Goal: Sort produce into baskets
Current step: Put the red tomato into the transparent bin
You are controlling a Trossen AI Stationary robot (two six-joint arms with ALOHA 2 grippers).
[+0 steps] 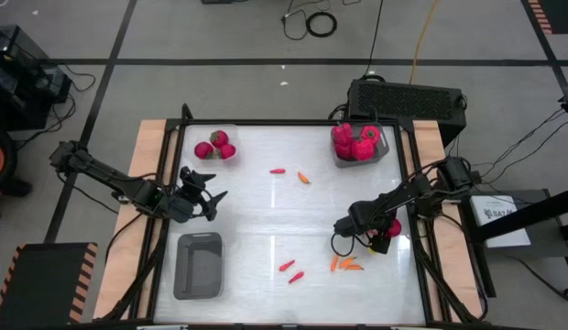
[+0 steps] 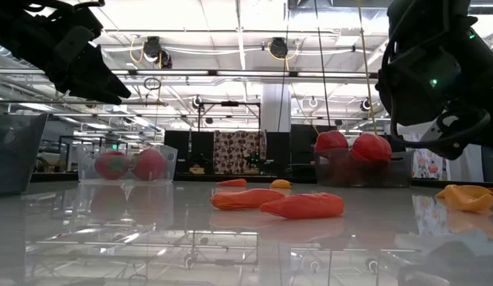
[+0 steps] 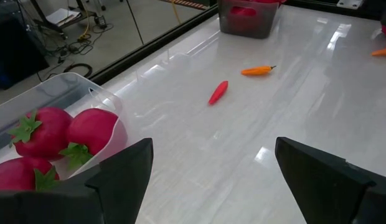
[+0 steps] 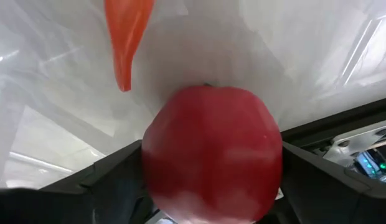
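Note:
A round red fruit (image 4: pixel 211 124) sits on the table at the right, near the middle of that edge (image 1: pixel 394 226). My right gripper (image 1: pixel 385 235) stands open over it, slanting down, one finger on either side. My left gripper (image 1: pixel 209 194) hangs open above the table's left side with nothing between its fingers (image 3: pixel 213 149). A clear basket (image 1: pixel 231 131) at the far left holds three round red fruits. At the far right, a grey basket (image 1: pixel 383 151) holds red peppers. The grey basket (image 1: pixel 199 266) at the near left holds nothing. My right gripper comes at the round red fruit from above at a slant. Its two fingers (image 4: pixel 112 180) stand close against the fruit's opposite sides (image 4: pixel 157 149). I cannot tell whether they touch it. The fruit rests on the table.
Slim chillies lie loose on the table: a red one (image 1: pixel 278 170) and an orange one (image 1: pixel 303 178) at the far middle, two red ones (image 1: pixel 291 271) near the front, and orange ones (image 1: pixel 346 266) beside my right gripper. A black box (image 1: pixel 408 99) stands beyond the far right edge.

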